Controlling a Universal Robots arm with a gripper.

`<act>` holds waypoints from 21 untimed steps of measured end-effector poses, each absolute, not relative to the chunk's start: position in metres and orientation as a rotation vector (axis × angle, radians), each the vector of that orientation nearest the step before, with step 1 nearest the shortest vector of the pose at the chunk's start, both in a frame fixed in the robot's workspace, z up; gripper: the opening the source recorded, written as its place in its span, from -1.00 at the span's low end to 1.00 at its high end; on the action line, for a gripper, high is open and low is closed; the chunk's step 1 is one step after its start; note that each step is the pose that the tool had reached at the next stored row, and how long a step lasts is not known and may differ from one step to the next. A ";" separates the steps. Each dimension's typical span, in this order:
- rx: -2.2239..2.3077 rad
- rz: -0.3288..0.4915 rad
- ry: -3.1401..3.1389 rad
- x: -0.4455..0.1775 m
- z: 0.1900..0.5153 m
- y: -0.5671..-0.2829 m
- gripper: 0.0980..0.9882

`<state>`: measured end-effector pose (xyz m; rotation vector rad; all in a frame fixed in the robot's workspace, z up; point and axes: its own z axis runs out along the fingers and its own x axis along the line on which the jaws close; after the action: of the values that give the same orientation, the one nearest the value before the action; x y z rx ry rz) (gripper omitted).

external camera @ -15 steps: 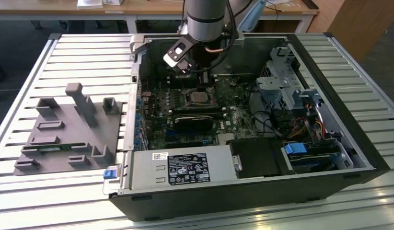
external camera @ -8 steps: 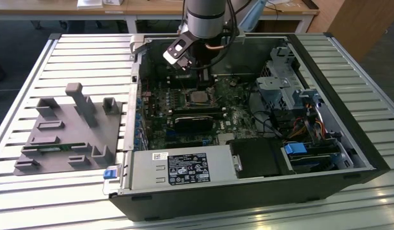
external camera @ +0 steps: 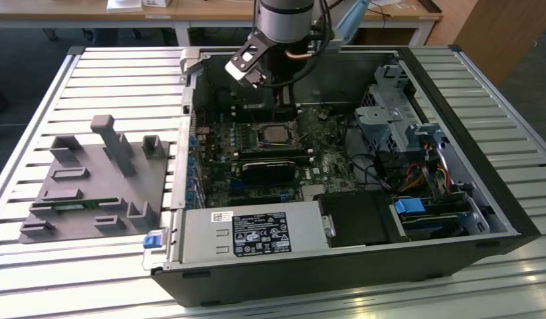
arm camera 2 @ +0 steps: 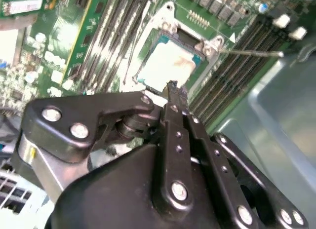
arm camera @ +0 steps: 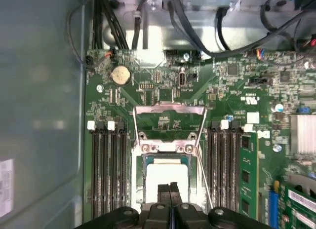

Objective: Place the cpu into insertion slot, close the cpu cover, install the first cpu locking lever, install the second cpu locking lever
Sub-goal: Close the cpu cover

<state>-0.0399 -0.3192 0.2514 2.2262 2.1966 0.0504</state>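
The cpu (arm camera: 167, 175), a small silvery square, lies in the insertion slot (arm camera: 144, 162) on the green motherboard; it also shows as a pale square cpu (arm camera 2: 165, 66) in the second wrist view and a grey one (external camera: 275, 133) in the exterior view. The cpu cover (arm camera: 170, 109), a thin silver frame with a large window, is swung open and lies back beyond the slot. A thin locking lever (arm camera: 203, 177) stands free beside the slot, and its rod (arm camera 2: 252, 53) sticks out sideways. My gripper (arm camera: 170, 189) hovers over the chip's near edge, fingers shut with nothing between them (arm camera 2: 173, 87) (external camera: 288, 109).
Long black memory slots (arm camera: 106, 170) (arm camera: 224, 170) flank the socket. A black heatsink (external camera: 268, 169) sits close to the socket, nearer the camera, with the power supply (external camera: 255, 232) in front of it. A drive cage (external camera: 397, 123) and cables crowd the exterior view's right. A grey fixture tray (external camera: 95, 179) lies outside the case.
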 end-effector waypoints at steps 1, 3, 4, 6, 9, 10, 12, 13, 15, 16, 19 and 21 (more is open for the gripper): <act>2.226 0.050 2.197 -0.040 0.256 -0.319 -0.98; 2.226 0.050 2.197 -0.040 0.265 -0.319 -0.98; 2.226 0.050 2.196 -0.040 0.269 -0.319 -0.98; 2.226 0.050 2.197 -0.040 0.273 -0.319 -0.98; 2.226 0.050 2.197 -0.040 0.273 -0.321 -0.98; 2.226 0.050 2.196 -0.040 0.273 -0.323 -0.98; 2.227 0.050 2.196 -0.040 0.273 -0.326 -0.98; 2.227 0.050 2.196 -0.040 0.273 -0.327 -0.98; 2.227 0.050 2.196 -0.039 0.273 -0.327 -0.98; 2.227 0.050 2.196 -0.036 0.273 -0.327 -0.98; 2.227 0.050 2.196 -0.028 0.273 -0.327 -0.98; 2.227 0.050 2.196 -0.021 0.273 -0.327 -0.98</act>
<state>-0.0213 -0.3271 0.2730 2.2271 2.1960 0.0496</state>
